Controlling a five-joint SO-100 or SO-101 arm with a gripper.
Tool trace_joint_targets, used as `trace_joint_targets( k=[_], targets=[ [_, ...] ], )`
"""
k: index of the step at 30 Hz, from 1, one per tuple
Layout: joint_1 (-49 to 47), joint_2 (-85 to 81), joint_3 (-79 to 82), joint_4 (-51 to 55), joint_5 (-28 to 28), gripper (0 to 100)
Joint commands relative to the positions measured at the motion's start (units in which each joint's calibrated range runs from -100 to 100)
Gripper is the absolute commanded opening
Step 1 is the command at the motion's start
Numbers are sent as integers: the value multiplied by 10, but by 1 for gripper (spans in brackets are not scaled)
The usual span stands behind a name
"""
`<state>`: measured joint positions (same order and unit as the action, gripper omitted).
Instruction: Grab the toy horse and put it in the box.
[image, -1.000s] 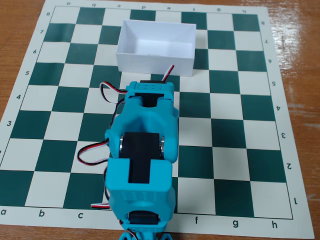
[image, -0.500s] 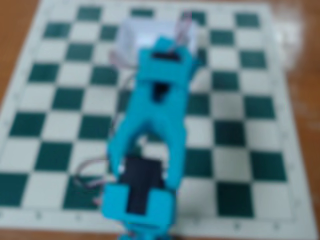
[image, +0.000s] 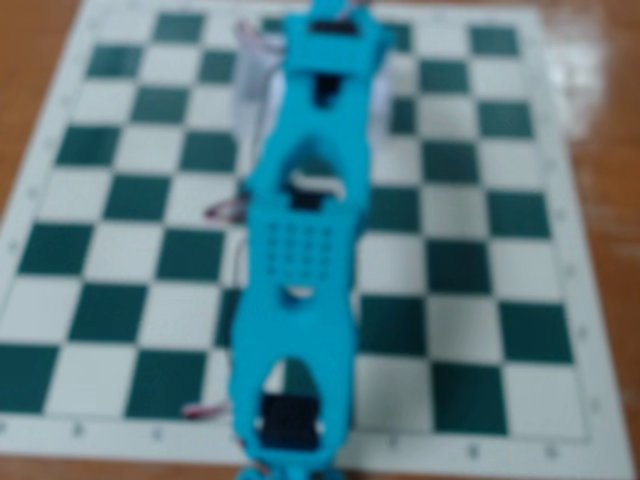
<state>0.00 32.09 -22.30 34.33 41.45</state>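
Stretched way out now

My arm (image: 305, 250) unfolded forward across the board, now covering most of the box (image: 250, 85).

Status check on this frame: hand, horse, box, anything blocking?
Arm stretched over the box, picture blurred. Hand hidden at the far end, state unreadable. Toy horse not visible. Box mostly covered by the arm; nothing else on the chessboard.

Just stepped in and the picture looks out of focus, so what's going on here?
A turquoise robot arm is stretched out along a green-and-white chessboard mat toward the far edge, lying over a white box so that only slivers of it show. The fixed view is blurred, and the arm hides its own gripper. No toy horse is visible, so whether it is held or already in the box cannot be told.
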Motion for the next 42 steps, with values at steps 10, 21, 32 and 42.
trace_joint_targets(
  k=[10,21,32,42],
  targets=[
    [-19,9,-51,30,-44,29],
    [13,-251,245,93,-51,0],
    [11,-788,873,109,13,0],
    [-7,-1190,1210,200,94,0]
  ],
)
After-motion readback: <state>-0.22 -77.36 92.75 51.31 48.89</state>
